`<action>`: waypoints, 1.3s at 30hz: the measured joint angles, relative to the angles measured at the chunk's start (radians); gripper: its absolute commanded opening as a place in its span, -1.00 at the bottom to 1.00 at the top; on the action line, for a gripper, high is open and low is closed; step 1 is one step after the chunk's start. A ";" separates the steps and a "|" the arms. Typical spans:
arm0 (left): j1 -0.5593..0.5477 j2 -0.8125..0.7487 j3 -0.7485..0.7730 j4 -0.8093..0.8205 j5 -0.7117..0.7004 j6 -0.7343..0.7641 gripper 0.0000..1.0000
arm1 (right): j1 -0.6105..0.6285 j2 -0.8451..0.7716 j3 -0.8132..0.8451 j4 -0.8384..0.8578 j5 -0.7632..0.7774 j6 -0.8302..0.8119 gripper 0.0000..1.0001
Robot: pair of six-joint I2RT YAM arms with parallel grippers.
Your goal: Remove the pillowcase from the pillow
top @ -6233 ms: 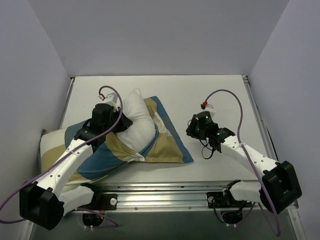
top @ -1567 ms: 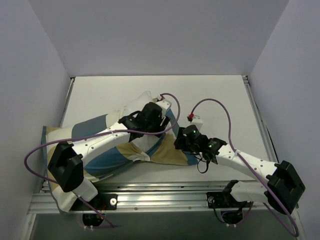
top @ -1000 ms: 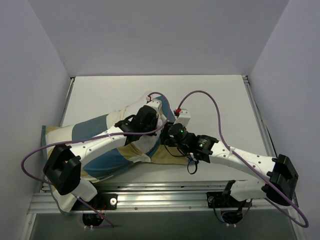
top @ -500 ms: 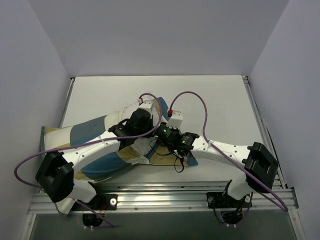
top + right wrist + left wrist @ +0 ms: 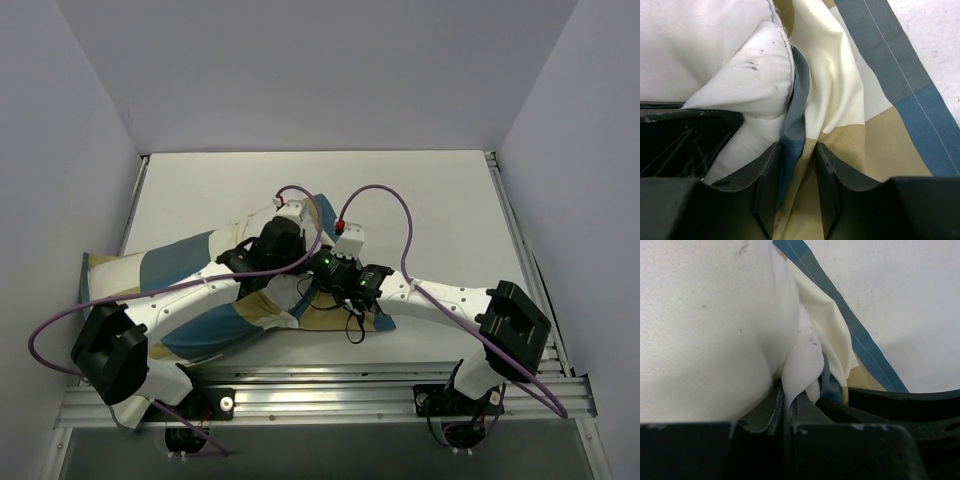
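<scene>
My left end effector pinched the white pillow while my right end effector clamped the pillowcase at its blue fold.

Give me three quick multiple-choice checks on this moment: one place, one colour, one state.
1. The right fingers straddle: A the pillowcase fold beside the pillow; B nothing; C a loose cable.
2. Pillowcase border: A red; B blue; C green.
3. The left fingers are: A wide open; B out of view; C shut on the pillow.
Answers: A, checked fabric runs between them; B, a blue strip lines its edge; C, white fabric is pinched between them.
</scene>
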 measured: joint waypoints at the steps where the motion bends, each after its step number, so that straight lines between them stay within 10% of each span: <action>1: 0.002 0.000 0.000 -0.001 0.000 -0.003 -0.95 | -0.004 0.004 0.000 0.000 0.000 0.002 -0.62; 4: 0.015 0.000 0.000 -0.009 0.005 -0.022 -0.95 | -0.012 0.006 -0.031 0.035 -0.012 0.016 -1.00; 20: 0.111 -0.006 0.094 -0.124 0.073 -0.134 -0.95 | -0.228 -0.188 -0.288 0.239 -0.256 0.039 -1.00; 33: 0.171 -0.117 0.094 -0.168 0.047 -0.121 -0.95 | -0.290 -0.188 -0.349 -0.026 -0.135 -0.062 -1.00; 39: 0.142 -0.076 0.079 -0.145 0.047 -0.134 -0.95 | -0.123 -0.198 -0.104 -0.092 -0.085 -0.093 -0.50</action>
